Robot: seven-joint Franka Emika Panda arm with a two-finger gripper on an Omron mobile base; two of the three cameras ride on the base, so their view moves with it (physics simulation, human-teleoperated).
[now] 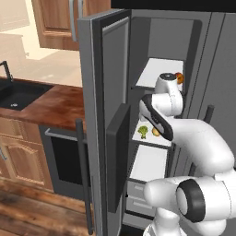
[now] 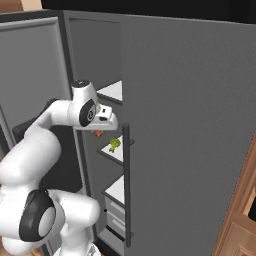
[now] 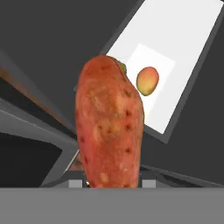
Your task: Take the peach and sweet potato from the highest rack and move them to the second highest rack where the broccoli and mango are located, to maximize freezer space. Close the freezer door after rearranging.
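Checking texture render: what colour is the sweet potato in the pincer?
Reddish-orange with small dark speckles and paler patches. The sweet potato shows best in the hand view.

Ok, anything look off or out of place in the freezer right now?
Nothing stands out. The sweet potato is in the gripper, above the second rack where the broccoli and mango sit. The peach remains on the top rack.

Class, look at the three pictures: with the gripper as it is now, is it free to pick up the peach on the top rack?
Probably not: the gripper is already shut on the sweet potato, so the peach must wait.
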